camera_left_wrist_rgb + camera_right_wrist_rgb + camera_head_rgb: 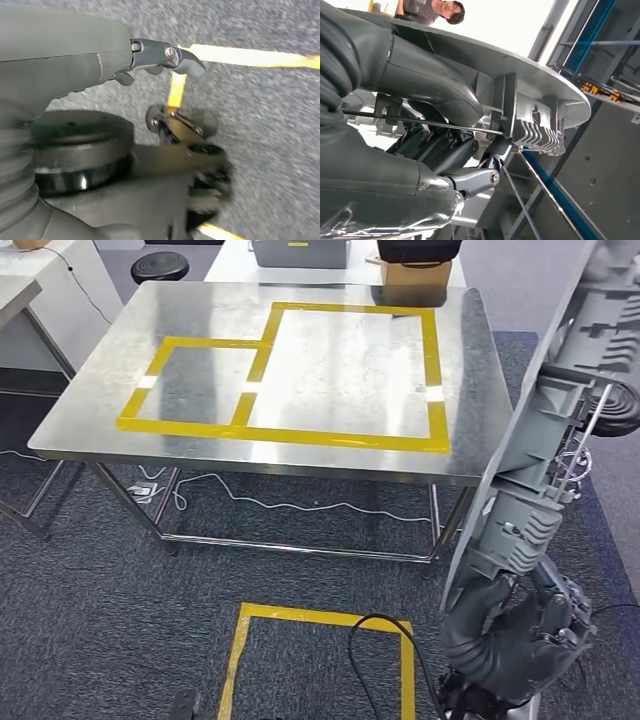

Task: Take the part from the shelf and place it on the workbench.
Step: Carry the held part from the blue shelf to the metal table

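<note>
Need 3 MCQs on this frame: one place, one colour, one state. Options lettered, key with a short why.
1. Where is the grey part?
A. on the workbench
B. in the right hand
C. on the floor
2. What colour is the tape on the workbench?
A. yellow
B. red
C. blue
3. What is the left hand doing?
A. holding the part
B. pressing the workbench
C. holding nothing

Key: 1 B, the right hand grips its lower end. 2 A, yellow rectangles mark the steel top. 3 C, it hangs over carpet with nothing in it.
</note>
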Available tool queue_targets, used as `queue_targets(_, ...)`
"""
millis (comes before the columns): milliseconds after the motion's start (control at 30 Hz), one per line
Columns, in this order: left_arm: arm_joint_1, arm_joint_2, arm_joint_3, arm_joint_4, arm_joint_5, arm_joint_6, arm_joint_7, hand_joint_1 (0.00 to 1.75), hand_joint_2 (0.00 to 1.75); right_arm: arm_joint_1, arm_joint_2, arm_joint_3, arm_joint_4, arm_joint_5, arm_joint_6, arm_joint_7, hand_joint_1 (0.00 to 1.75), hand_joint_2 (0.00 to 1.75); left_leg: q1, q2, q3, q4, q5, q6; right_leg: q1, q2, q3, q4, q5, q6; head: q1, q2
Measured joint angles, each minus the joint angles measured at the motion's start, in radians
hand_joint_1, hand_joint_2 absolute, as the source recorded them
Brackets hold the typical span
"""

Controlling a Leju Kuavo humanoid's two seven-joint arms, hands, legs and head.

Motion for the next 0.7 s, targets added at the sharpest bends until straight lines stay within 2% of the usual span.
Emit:
queue_targets(33, -0.001, 0.000, 0.004, 0.000, 0.006, -0.014, -0.008, 0.00, 1.75, 0.001, 0.001, -0.004, -0.001, -0.007, 0.000, 0.000, 1.75, 1.75, 0.000, 0.002, 0.033, -0.064, 0.032, 0.003, 0.001, 0.000, 0.001, 0.000, 0.000, 0.002, 0.000, 0.000)
queue_targets(100, -0.006, -0.001, 0.013, 0.000, 0.014, -0.036, -0.019, 0.00, 1.75, 0.004, 0.003, -0.012, -0.005, -0.016, 0.000, 0.000, 1.75, 1.75, -0.001, 0.004, 0.084, -0.167, 0.061, 0.012, 0.005, 0.001, -0.002, 0.003, -0.001, 0.010, 0.000, 0.000)
queue_targets(133, -0.007, -0.002, 0.015, 0.000, 0.015, -0.042, -0.022, 0.00, 1.75, 0.005, 0.004, -0.015, -0.007, -0.018, 0.000, 0.000, 1.75, 1.75, -0.002, 0.004, 0.094, -0.189, 0.061, 0.016, 0.006, 0.001, -0.004, 0.003, -0.001, 0.015, 0.000, 0.000)
queue_targets(200, -0.008, -0.003, 0.017, 0.000, 0.017, -0.048, -0.024, 0.00, 1.75, 0.006, 0.004, -0.019, -0.009, -0.019, 0.000, 0.000, 1.75, 1.75, -0.002, 0.003, 0.094, -0.197, 0.060, 0.028, 0.006, 0.001, -0.006, -0.001, 0.001, 0.027, 0.000, 0.000)
queue_targets(267, -0.008, -0.005, 0.018, 0.000, 0.018, -0.050, -0.025, 0.00, 1.75, 0.007, 0.005, -0.022, -0.011, -0.019, 0.000, 0.000, 1.75, 1.75, 0.001, 0.003, 0.096, -0.201, 0.064, 0.039, 0.005, 0.001, -0.017, 0.024, -0.019, 0.038, 0.004, 0.000)
queue_targets(300, -0.008, -0.006, 0.018, 0.000, 0.018, -0.052, -0.026, 0.00, 1.75, 0.008, 0.005, -0.023, -0.012, -0.020, 0.000, 0.000, 1.75, 1.75, 0.004, 0.003, 0.097, -0.203, 0.065, 0.043, 0.005, 0.001, -0.036, 0.066, -0.045, 0.042, 0.006, 0.000)
queue_targets(367, -0.008, -0.006, 0.020, 0.000, 0.023, -0.064, -0.027, 0.00, 1.75, 0.009, 0.005, -0.025, -0.013, -0.029, 0.000, -0.001, 1.75, 1.75, 0.004, 0.003, 0.097, -0.203, 0.064, 0.048, 0.004, 0.001, -0.094, 0.196, -0.109, 0.048, 0.012, 0.000)
queue_targets(400, -0.007, -0.006, 0.021, 0.000, 0.025, -0.076, -0.031, 0.00, 1.75, 0.009, 0.005, -0.026, -0.013, -0.036, 0.000, -0.001, 1.75, 1.75, 0.004, 0.003, 0.097, -0.203, 0.064, 0.048, 0.003, 0.001, -0.119, 0.250, -0.127, 0.050, 0.012, 0.000)
queue_targets(433, -0.006, -0.006, 0.023, 0.000, 0.026, -0.089, -0.037, 0.00, 1.75, 0.010, 0.005, -0.026, -0.012, -0.044, 0.000, 0.000, 1.75, 1.75, 0.004, 0.003, 0.097, -0.203, 0.064, 0.049, 0.003, 0.001, -0.132, 0.275, -0.128, 0.051, 0.013, 0.000)
queue_targets(467, -0.006, -0.006, 0.024, 0.000, 0.026, -0.102, -0.044, 0.00, 1.75, 0.010, 0.005, -0.027, -0.013, -0.047, 0.000, 0.000, 1.75, 1.75, 0.004, 0.002, 0.098, -0.203, 0.063, 0.048, 0.002, 0.001, -0.125, 0.260, -0.109, 0.052, 0.013, 0.000)
queue_targets(533, -0.005, -0.006, 0.024, 0.000, 0.024, -0.117, -0.053, 0.00, 1.75, 0.010, 0.006, -0.031, -0.015, -0.038, 0.000, 0.000, 1.75, 1.75, 0.005, -0.001, 0.102, -0.203, 0.061, 0.045, -0.002, 0.001, -0.064, 0.137, -0.042, 0.052, 0.013, 0.000)
queue_targets(567, -0.005, -0.006, 0.025, 0.000, 0.024, -0.120, -0.054, 0.00, 1.75, 0.011, 0.007, -0.033, -0.017, -0.028, 0.000, 0.000, 1.75, 1.75, 0.003, -0.002, 0.103, -0.201, 0.059, 0.040, -0.002, 0.002, -0.030, 0.070, -0.019, 0.051, 0.013, 0.000)
queue_targets(600, -0.005, -0.006, 0.027, 0.000, 0.023, -0.122, -0.055, 0.00, 1.75, 0.011, 0.009, -0.036, -0.020, -0.018, 0.000, 0.000, 1.75, 1.75, 0.001, -0.003, 0.103, -0.199, 0.059, 0.035, -0.003, 0.004, -0.006, 0.024, -0.005, 0.048, 0.012, 0.000)
queue_targets(633, -0.005, -0.006, 0.028, 0.000, 0.023, -0.123, -0.055, 0.00, 1.75, 0.012, 0.010, -0.040, -0.021, -0.010, 0.000, -0.001, 1.75, 1.75, 0.000, -0.004, 0.103, -0.199, 0.060, 0.029, -0.002, 0.006, 0.004, 0.003, -0.004, 0.043, 0.011, 0.000)
queue_targets(700, -0.005, -0.006, 0.032, 0.000, 0.020, -0.125, -0.054, 0.00, 1.75, 0.015, 0.014, -0.055, -0.024, -0.005, 0.000, -0.001, 1.75, 1.75, 0.000, -0.004, 0.101, -0.202, 0.063, 0.018, 0.001, 0.008, 0.003, 0.000, -0.003, 0.029, 0.009, 0.000)
